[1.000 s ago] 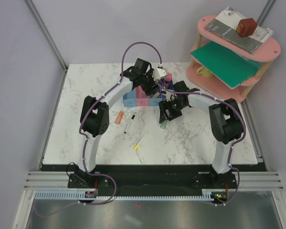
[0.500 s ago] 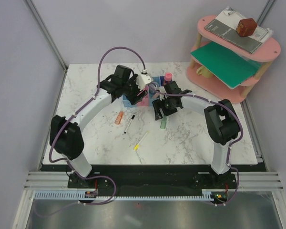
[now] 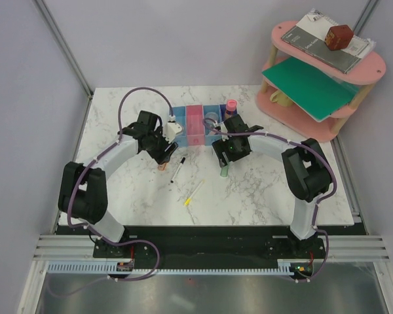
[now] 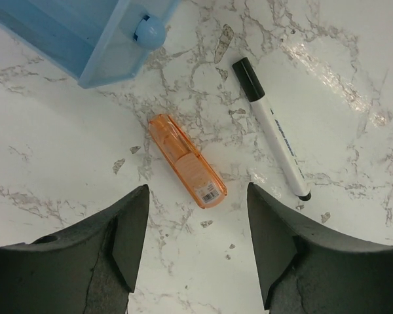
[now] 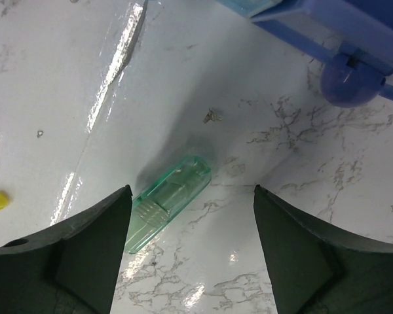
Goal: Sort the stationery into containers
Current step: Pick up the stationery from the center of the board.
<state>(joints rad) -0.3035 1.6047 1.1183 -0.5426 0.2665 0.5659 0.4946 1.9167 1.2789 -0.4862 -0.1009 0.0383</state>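
Your left gripper (image 4: pixel 196 195) has drawn back from above the bins (image 3: pixel 194 118) toward you and now hovers, jaws apart, over the orange eraser (image 4: pixel 187 160); the bins show uncovered.

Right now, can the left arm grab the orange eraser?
Probably yes. The left end effector is open right above the orange eraser, which lies uncovered on the table between its fingers. The pen lies apart to one side.
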